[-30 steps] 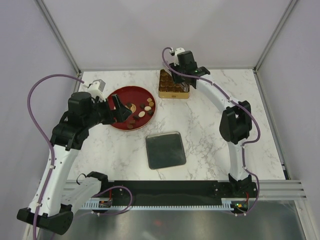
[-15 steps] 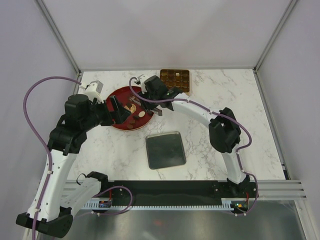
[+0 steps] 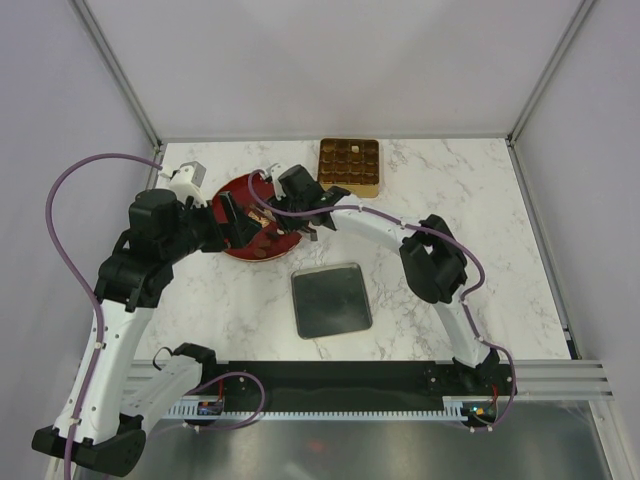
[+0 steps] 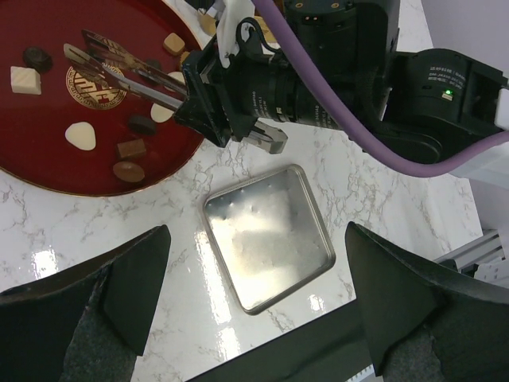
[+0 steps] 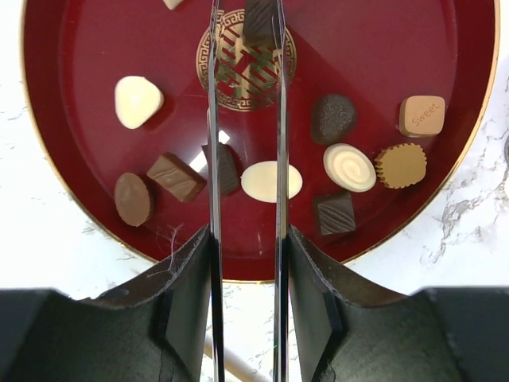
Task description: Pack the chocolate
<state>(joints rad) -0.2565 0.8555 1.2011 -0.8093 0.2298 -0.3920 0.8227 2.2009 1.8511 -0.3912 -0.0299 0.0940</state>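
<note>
On the white marble-patterned worktop [image 3: 450, 250], a round red dish with a gold emblem at its centre [image 5: 79, 48] held the loose chocolate pieces [image 5: 347, 166]. These were small bites in dark brown, light brown and cream, scattered around the emblem and towards the rim. The right end effector [image 5: 245, 24], a pair of long thin metal blades, hung over the dish with its blades parallel and parted, and red lacquer showed through the gap. A dark square piece [image 5: 260, 20], narrower than that gap, showed between the blades near their tips, close against one of them. The left end effector [image 4: 254, 255] hovered at the left side of the dish, spread wide, with nothing between its dark fingers [image 4: 119, 294]. A shallow square silver-grey tray [image 4: 266, 239] lay flat on the worktop near the dish but apart from it. At the far side stood a square gold tin with a grid of compartments [image 3: 349, 165], one of them holding a cream piece.
</note>
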